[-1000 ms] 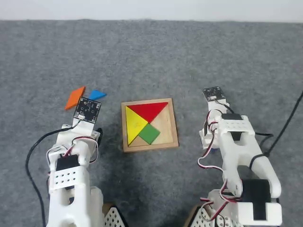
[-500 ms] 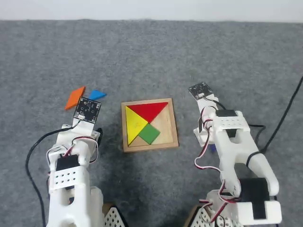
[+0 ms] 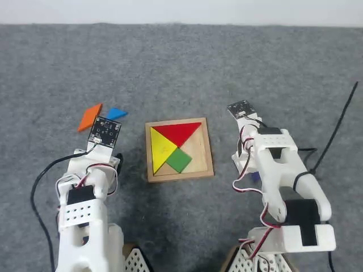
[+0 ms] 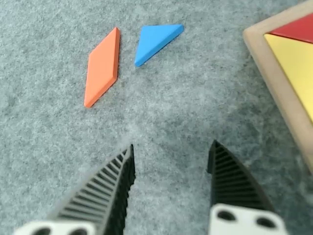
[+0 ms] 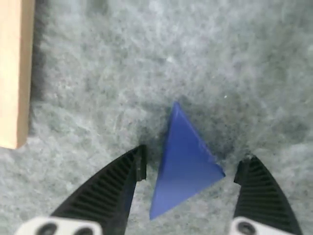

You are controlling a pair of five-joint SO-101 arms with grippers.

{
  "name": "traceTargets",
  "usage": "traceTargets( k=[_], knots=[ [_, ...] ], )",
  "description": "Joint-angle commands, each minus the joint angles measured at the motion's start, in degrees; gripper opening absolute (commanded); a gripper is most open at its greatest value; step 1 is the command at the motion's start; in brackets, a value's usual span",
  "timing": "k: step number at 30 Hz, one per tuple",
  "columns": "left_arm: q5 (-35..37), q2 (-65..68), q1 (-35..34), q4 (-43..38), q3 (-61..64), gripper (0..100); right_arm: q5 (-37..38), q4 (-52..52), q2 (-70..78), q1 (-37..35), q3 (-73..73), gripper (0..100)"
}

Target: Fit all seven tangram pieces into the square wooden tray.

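The square wooden tray (image 3: 207,148) lies mid-table holding a red triangle (image 3: 177,132), a yellow triangle (image 3: 161,148) and a green square (image 3: 179,160). An orange parallelogram (image 3: 89,117) and a light blue triangle (image 3: 115,113) lie on the felt left of the tray, also seen as orange parallelogram (image 4: 101,66) and light blue triangle (image 4: 156,41). My left gripper (image 4: 170,149) is open, short of those two pieces. My right gripper (image 5: 193,164) is open, its fingers on either side of a dark blue triangle (image 5: 186,160) lying flat right of the tray edge (image 5: 14,73).
Grey felt covers the table (image 3: 283,73). The left arm (image 3: 91,181) stands left of the tray, the right arm (image 3: 278,170) to its right. A black cable (image 3: 334,136) runs off at the far right.
The right arm swung left toward the tray and then settled, its wrist now closer to the tray's right side. The left arm and all pieces stayed put.
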Motion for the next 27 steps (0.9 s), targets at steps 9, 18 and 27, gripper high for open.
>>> traceTargets(
  k=[9, 18, 27],
  knots=[
    [-0.5, -1.4, 0.2, -1.3, -0.5, 24, -1.1, 1.0, -0.2, 1.0, -2.8, 23.6],
    [-0.5, -1.4, 0.2, -1.3, -0.5, 24, -1.1, 1.0, 0.0, 1.0, -2.8, 23.4],
    [-0.5, -1.4, 0.2, -1.3, -0.5, 24, -2.1, 4.4, 0.1, 1.0, -2.6, 30.2]
  ],
)
